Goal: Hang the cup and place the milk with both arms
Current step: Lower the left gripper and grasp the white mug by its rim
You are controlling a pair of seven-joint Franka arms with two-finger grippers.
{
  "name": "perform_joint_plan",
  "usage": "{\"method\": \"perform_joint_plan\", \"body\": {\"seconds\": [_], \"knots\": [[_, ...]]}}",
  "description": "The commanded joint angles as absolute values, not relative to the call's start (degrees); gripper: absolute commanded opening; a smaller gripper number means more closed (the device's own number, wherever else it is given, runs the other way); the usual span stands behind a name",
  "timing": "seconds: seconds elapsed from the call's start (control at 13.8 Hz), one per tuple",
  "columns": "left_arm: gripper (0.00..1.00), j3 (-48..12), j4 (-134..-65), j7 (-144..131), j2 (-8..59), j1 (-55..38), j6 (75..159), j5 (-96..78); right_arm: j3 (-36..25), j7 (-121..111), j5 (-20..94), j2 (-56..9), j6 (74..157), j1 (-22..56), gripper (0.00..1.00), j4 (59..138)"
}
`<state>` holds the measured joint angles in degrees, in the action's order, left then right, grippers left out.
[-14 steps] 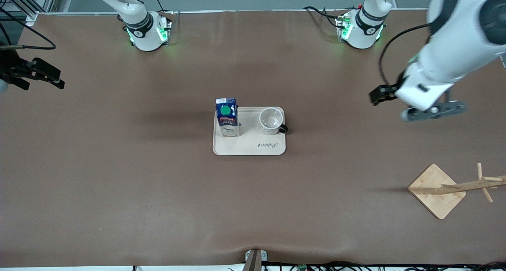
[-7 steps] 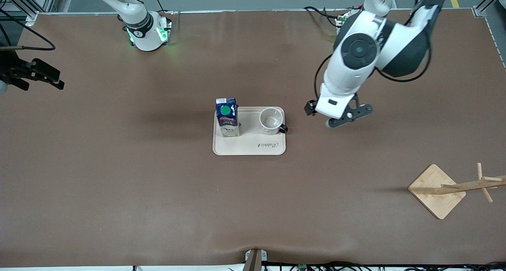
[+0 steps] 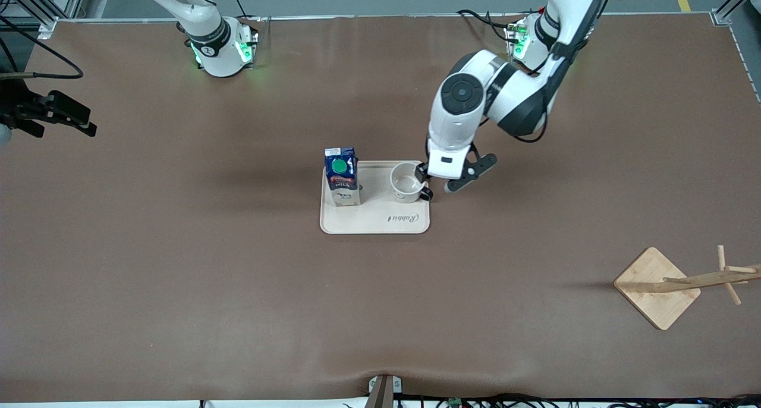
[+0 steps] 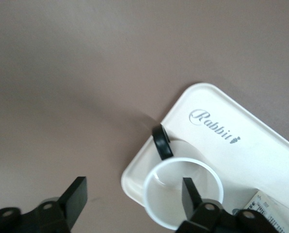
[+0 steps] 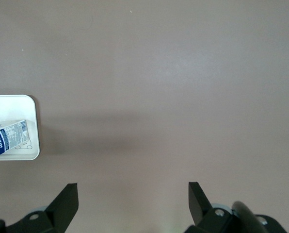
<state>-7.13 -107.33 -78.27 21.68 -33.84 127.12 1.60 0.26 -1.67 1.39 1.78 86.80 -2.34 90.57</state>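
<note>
The white cup [image 3: 406,182] stands upright on the cream tray [image 3: 380,220], its black handle [image 3: 426,193] toward the left arm's end. The dark blue milk [image 3: 341,176] with a green cap stands on the same tray, toward the right arm's end. My left gripper [image 3: 439,181] is open just over the cup's handle side. In the left wrist view [image 4: 133,187] one finger is over the cup's [image 4: 171,213] mouth and the other over the bare table; the handle [image 4: 161,141] shows too. My right gripper [image 5: 133,189] is open and empty, waiting high over the table's right-arm end; the milk [image 5: 8,137] shows there.
A wooden mug rack [image 3: 657,287] with a square base and pegs stands near the left arm's end, nearer to the front camera than the tray. Brown table [image 3: 238,289] surrounds the tray. Cables run along the table's edges.
My left arm has swung in from the left arm's end of the table and lowered its open gripper to the cup. The right arm, cup and milk have not moved.
</note>
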Motion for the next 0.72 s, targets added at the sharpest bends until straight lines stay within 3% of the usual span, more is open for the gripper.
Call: {"method": "perform_joint_plan", "body": {"seconds": [0.0, 0.29, 0.36, 0.43, 0.58, 0.65], "knots": [[0.82, -6.86, -106.96, -84.88, 25.74, -36.38, 132.08, 2.55, 1.05, -2.72, 1.94, -0.79, 86.04, -3.69, 1.0, 88.86], [0.73, -6.77, -107.05, -87.71, 28.21, -38.06, 133.07, 2.55, 1.05, -2.64, 1.85, -0.88, 86.04, -3.78, 1.0, 88.77], [0.66, -6.77, -107.05, -87.8, 28.39, -38.06, 133.07, 2.55, 1.05, -2.64, 1.85, -0.88, 86.04, -3.87, 1.0, 88.77], [0.48, -6.85, -106.96, -87.89, 29.0, -38.06, 133.07, 2.55, 1.05, -2.55, 1.85, -0.88, 85.96, -3.87, 1.0, 88.86], [0.01, -6.77, -106.26, -88.24, 29.96, -38.32, 133.07, 2.55, 1.05, -2.55, 1.85, -0.88, 85.96, -3.87, 1.0, 88.86], [0.0, -6.68, -106.26, -88.24, 29.88, -38.58, 133.07, 2.64, 1.05, -2.55, 1.85, -0.88, 85.96, -3.87, 1.0, 88.86]]}}
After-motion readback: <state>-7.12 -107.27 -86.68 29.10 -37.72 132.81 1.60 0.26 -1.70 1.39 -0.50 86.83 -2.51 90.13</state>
